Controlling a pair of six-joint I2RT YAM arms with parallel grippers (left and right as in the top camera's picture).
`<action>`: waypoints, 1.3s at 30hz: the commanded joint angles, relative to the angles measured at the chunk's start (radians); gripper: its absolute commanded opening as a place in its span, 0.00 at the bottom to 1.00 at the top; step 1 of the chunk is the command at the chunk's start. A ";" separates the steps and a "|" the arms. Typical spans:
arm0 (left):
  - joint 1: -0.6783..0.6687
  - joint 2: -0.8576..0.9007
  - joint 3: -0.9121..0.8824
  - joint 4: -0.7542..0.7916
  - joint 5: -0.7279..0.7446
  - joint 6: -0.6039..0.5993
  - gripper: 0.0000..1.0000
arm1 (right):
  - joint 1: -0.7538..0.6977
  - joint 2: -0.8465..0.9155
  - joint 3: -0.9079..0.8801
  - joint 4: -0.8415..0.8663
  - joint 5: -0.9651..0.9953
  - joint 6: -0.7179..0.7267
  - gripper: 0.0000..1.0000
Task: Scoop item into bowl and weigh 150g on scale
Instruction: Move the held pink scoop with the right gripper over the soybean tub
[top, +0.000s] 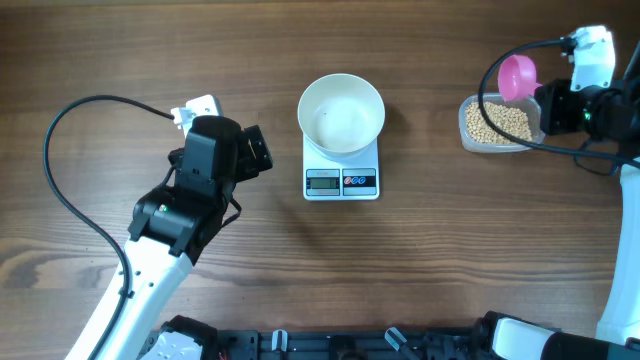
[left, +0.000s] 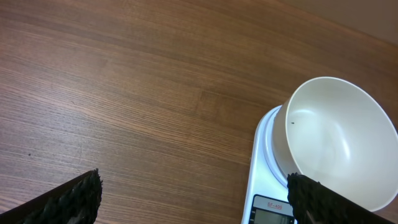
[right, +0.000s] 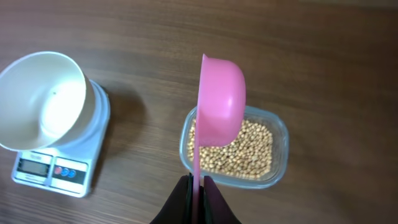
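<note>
1. The white bowl (top: 341, 113) sits on the little white scale (top: 341, 175) in the middle of the brown wooden tabletop (top: 420, 270).
2. The bowl covers most of the top of the scale. The grey screen (top: 322, 181) and the three round buttons (top: 360, 181) stick out at the near side.
3. The inside of the bowl is plain white, with one tiny dark dot on it.
4. The beans (top: 503, 122) lie in a clear tub (top: 468, 125) on the right side of the tabletop, well apart from the scale.
5. The right tool (right: 196, 193) is pinched tight on the thin handle (right: 196, 158) of a pink scoop (right: 221, 99).
6. The scoop hangs over the tub, and its round cup is tipped on its side. I cannot tell if it touches the beans.
7. The left tool (top: 255, 152) is to the left of the scale, over bare wood. Its fingers (left: 68, 199) are spread wide apart — they hold nothing.
8. From the left wrist view, the bowl and a corner of the scale are close to the right-hand finger.
9. A black cable (top: 60, 130) loops over the left side of the tabletop.
</note>
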 joint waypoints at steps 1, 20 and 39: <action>0.005 -0.007 0.000 0.000 -0.019 0.005 1.00 | -0.002 0.002 0.014 0.005 -0.012 -0.085 0.04; 0.005 -0.007 0.000 0.000 -0.019 0.005 1.00 | -0.002 0.002 0.014 0.028 0.003 -0.088 0.04; 0.005 -0.007 0.000 0.000 -0.019 0.005 1.00 | -0.002 0.002 0.014 0.098 -0.080 0.206 0.04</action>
